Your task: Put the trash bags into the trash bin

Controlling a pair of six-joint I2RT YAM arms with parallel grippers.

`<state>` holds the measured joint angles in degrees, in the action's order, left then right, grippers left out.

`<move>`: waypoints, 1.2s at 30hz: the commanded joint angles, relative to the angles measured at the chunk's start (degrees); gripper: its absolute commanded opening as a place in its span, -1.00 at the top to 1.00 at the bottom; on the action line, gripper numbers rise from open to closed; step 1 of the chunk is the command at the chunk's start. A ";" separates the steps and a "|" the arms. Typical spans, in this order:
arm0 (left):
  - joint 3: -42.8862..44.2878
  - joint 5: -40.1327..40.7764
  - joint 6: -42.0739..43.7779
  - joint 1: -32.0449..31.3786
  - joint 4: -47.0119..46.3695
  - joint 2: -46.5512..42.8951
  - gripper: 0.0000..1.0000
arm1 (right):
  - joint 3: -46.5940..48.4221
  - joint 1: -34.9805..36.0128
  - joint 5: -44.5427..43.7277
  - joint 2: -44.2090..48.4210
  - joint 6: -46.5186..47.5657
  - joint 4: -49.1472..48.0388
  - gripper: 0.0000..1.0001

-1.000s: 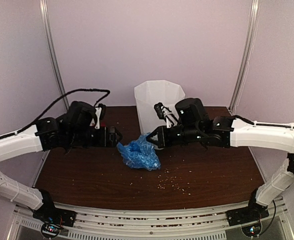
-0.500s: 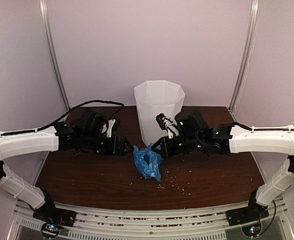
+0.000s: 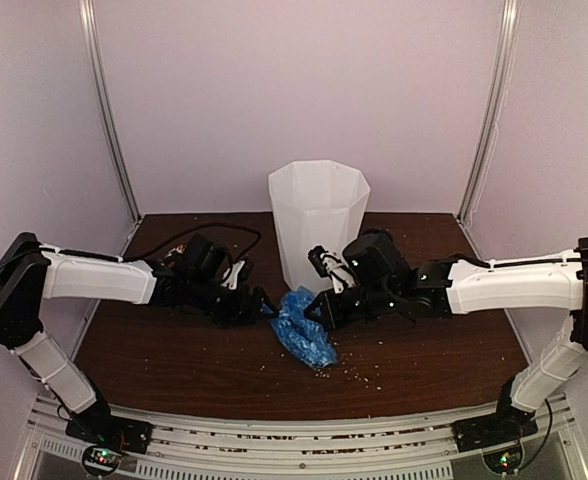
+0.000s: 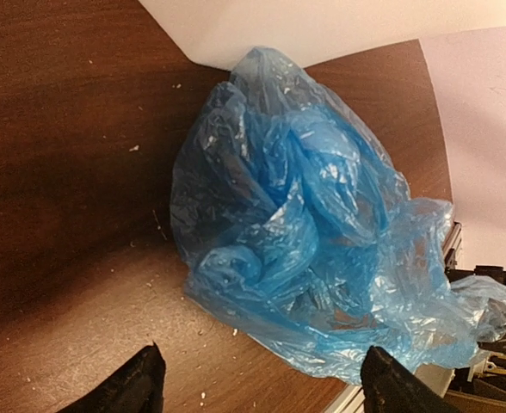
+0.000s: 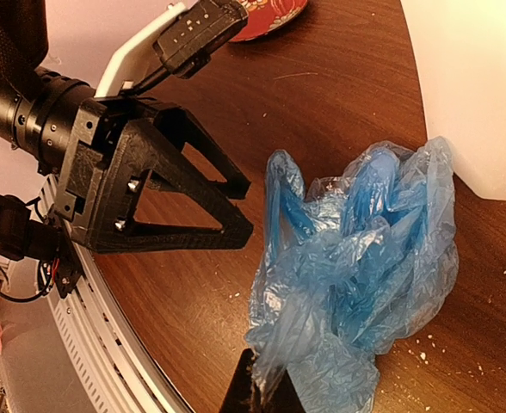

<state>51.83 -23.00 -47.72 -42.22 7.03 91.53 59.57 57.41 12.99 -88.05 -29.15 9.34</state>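
Closing on crinkled light-blue plastic bag (image 3: 306,330) with spread left gripper (image 3: 264,306).
Pinched by right gripper (image 3: 320,310), now bunched against tall white faceted plastic bin (image 3: 319,215); still outside it.

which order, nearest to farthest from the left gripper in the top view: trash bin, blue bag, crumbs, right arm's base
From the left gripper:
1. trash bag, just right of its open jaws
2. trash bin, behind and to the right
3. crumbs, toward the front right
4. right arm's base, front right corner
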 commanded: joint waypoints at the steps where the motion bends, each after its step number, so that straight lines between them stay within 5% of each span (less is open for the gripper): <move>1: -1.89 -3.56 -1.22 0.01 -7.44 3.01 -0.62 | -1.46 0.27 0.68 -0.69 -1.94 -2.29 1.00; 8: 2.14 -5.23 -1.25 0.00 -13.04 11.42 -0.31 | -0.59 0.27 0.60 -1.35 -1.37 -0.91 1.00; 10: 3.67 -6.82 -0.02 0.06 -13.02 12.35 0.04 | 0.31 0.26 0.12 -1.78 -0.79 -0.13 1.00; 13: 7.51 -6.12 3.48 0.12 -5.07 9.77 0.91 | 4.61 0.26 -4.07 -3.31 -0.25 4.29 1.00; 14: 8.71 -4.43 4.96 0.07 -1.56 7.61 1.00 | 7.08 0.32 -5.59 -3.88 0.47 6.84 1.00; 21: 23.68 17.61 13.71 -1.67 21.54 -13.42 1.00 | 33.79 4.65 -15.07 -4.30 7.74 20.30 1.00; 25: 29.32 30.89 18.01 -11.96 22.92 -25.71 1.00 | 48.11 16.06 -23.97 -1.91 16.97 20.94 1.00; 27: 25.01 33.18 17.82 -17.97 24.46 -29.82 1.00 | 42.92 20.08 -28.71 0.70 18.43 20.02 1.00; 29: 12.10 26.21 15.11 -18.38 29.27 -31.30 1.00 | 25.70 19.33 -29.52 4.06 12.09 16.70 1.00; 31: -2.34 21.36 11.96 -18.67 30.65 -32.25 1.00 | 7.75 15.45 -21.44 6.35 2.86 11.71 1.00; 33: -9.11 23.81 8.42 -19.24 30.09 -37.09 1.00 | -3.69 14.17 -19.20 9.36 -2.23 7.92 1.00; 36: -11.12 32.45 4.01 -19.22 30.50 -45.42 1.00 | -6.56 14.00 -22.38 14.31 -4.95 6.02 1.00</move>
<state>44.38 1.34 -37.19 -61.25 29.50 54.06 60.25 71.79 -7.75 -75.66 -25.76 15.49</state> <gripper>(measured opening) 0.006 0.014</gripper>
